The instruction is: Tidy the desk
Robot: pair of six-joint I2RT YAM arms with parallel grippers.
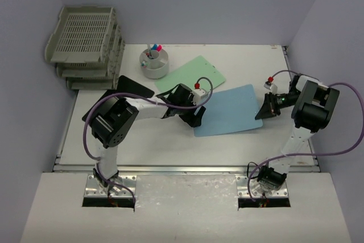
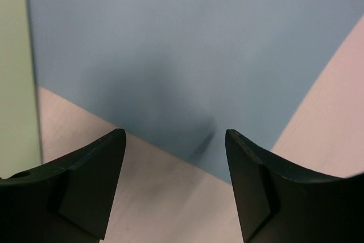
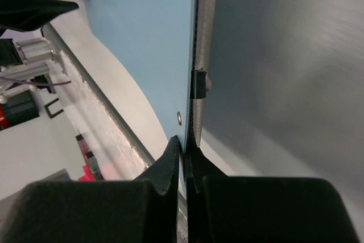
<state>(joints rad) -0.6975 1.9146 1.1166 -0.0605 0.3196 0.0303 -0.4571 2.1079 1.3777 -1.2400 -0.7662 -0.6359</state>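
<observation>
A blue clipboard [image 1: 230, 109] lies on the white desk [image 1: 142, 140], right of centre. My right gripper [image 1: 265, 108] is shut on its right edge; in the right wrist view the blue clipboard [image 3: 148, 44] runs edge-on between the closed fingertips of my right gripper [image 3: 185, 145], just below its metal clip [image 3: 199, 83]. My left gripper [image 1: 195, 116] hangs open over the board's near left corner. In the left wrist view nothing sits between the spread fingers of my left gripper [image 2: 175, 140], and the blue clipboard [image 2: 187, 55] lies just beyond them.
A green clipboard [image 1: 190, 75] lies behind the blue one, and a black clipboard [image 1: 133, 86] lies further left. A white pen holder [image 1: 154, 64] with markers stands at the back. Grey stacked trays [image 1: 85, 44] fill the back left corner. A metal rail [image 1: 187, 169] edges the desk's near side.
</observation>
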